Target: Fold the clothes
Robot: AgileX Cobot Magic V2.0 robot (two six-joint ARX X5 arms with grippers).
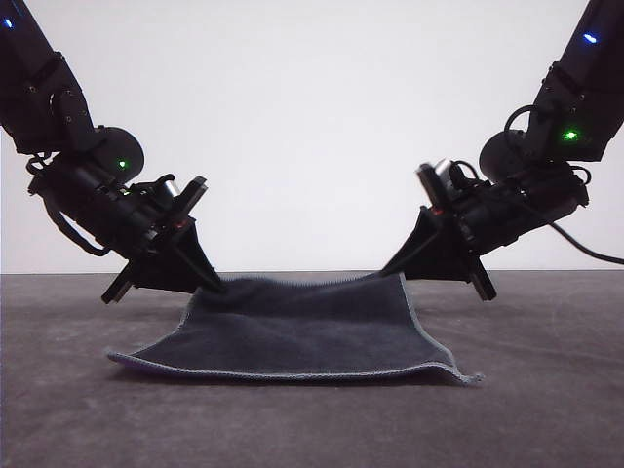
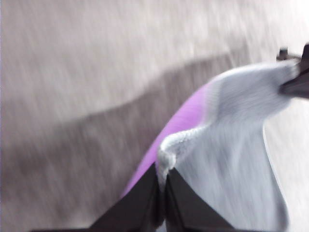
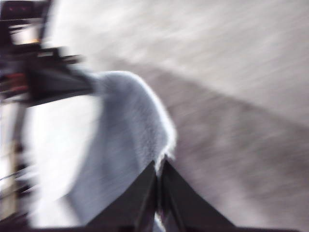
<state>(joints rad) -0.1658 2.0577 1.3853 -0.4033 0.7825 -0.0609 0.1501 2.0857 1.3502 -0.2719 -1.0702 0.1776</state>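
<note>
The near hem of the cloth (image 1: 302, 336), with its light grey stitching, lies closest to the front camera, resting on the dark grey table (image 1: 78, 419) with its two near corners spread wide. From there the charcoal face slopes up and away to the far edge, which is lifted just off the table. The left gripper (image 1: 210, 285) pinches the far left corner, its jaws pressed together on the fabric; the right gripper (image 1: 390, 273) pinches the far right corner the same way. Both arms lean in low from the sides, well apart, with the cloth stretched between them.

The left wrist view, blurred, shows the cloth (image 2: 236, 159) bunched at the closed fingertips (image 2: 161, 193) and a band of bright purple underside along its edge, which the front view hides. The right wrist view, also blurred, shows the cloth (image 3: 125, 145) running from the closed tips (image 3: 158, 193) toward the other gripper.

A plain white wall (image 1: 312, 117) stands behind.
</note>
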